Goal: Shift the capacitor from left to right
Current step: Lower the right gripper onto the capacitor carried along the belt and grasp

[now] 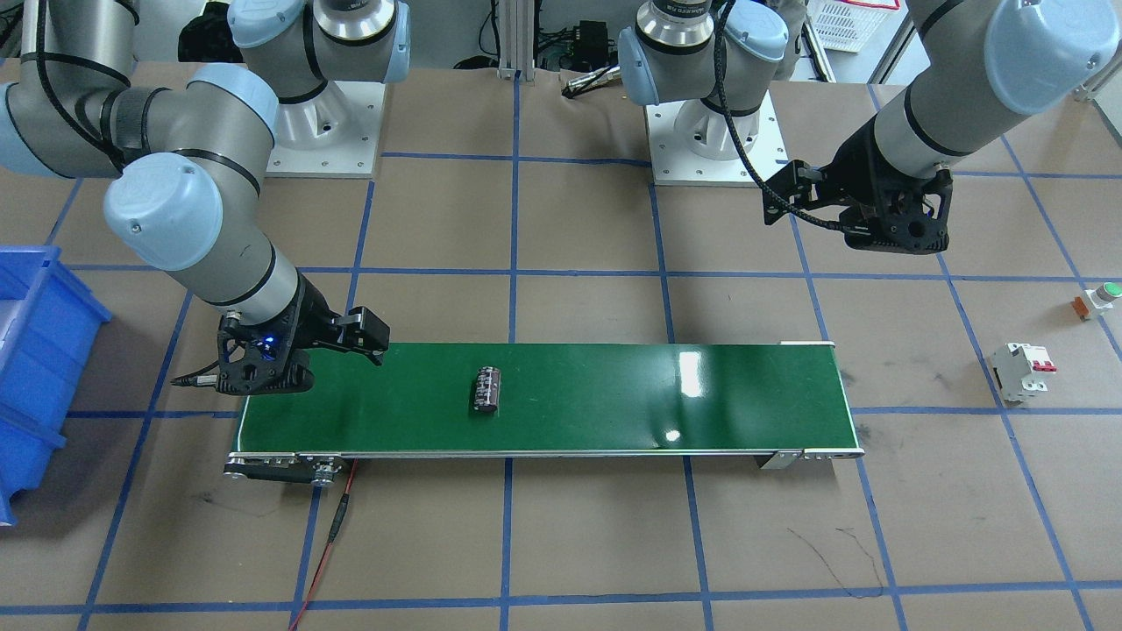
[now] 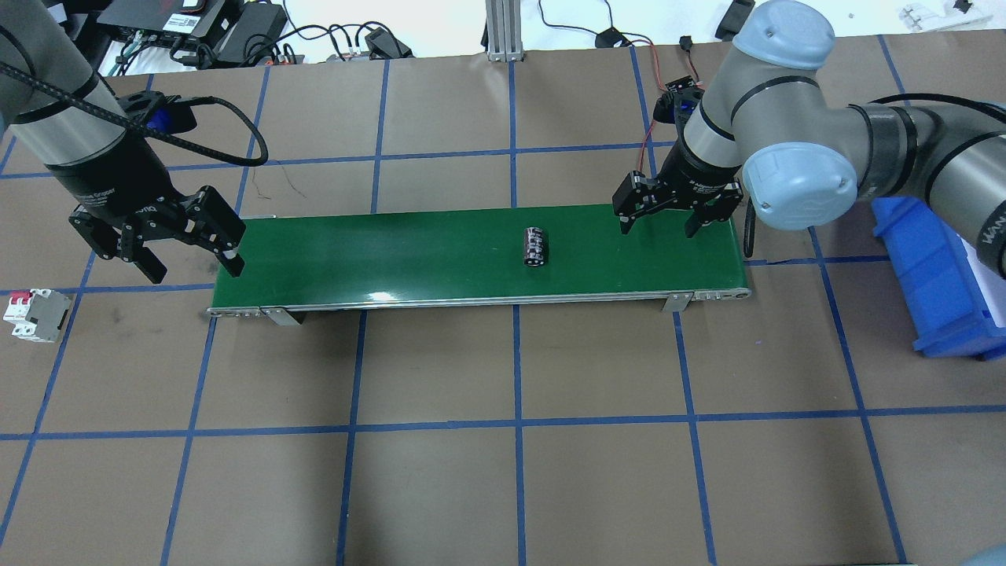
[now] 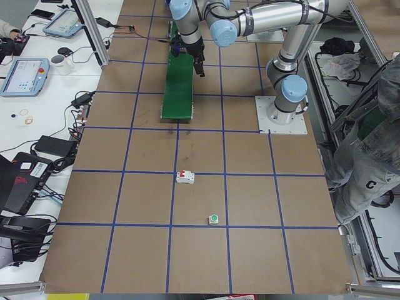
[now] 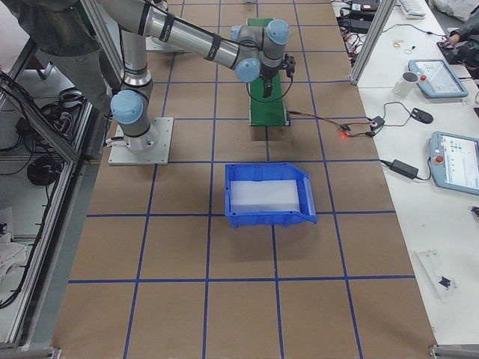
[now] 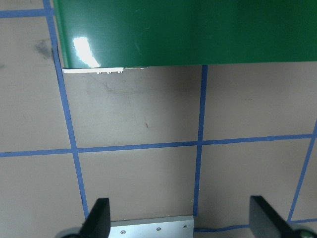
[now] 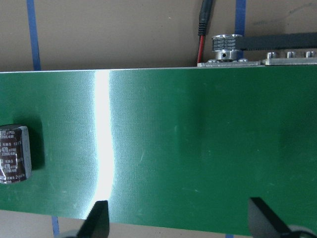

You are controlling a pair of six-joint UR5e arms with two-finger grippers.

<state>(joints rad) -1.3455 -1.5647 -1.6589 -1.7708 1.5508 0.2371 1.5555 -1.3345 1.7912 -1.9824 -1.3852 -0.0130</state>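
Note:
The capacitor (image 2: 537,245), a small black cylinder with pale markings, lies on its side on the green conveyor belt (image 2: 393,259), a little right of the belt's middle. It also shows in the front-facing view (image 1: 487,390) and at the left edge of the right wrist view (image 6: 15,153). My right gripper (image 2: 660,226) is open and empty above the belt's right end, apart from the capacitor. My left gripper (image 2: 192,267) is open and empty at the belt's left end. In the left wrist view (image 5: 181,218) it hangs over brown table, with the belt's edge farther off.
A white breaker with red switches (image 2: 31,314) stands on the table left of the belt. A green-topped push button (image 1: 1100,298) sits near it. A blue bin (image 2: 935,275) stands right of the belt. A red cable (image 1: 333,526) runs from the belt's right-arm end.

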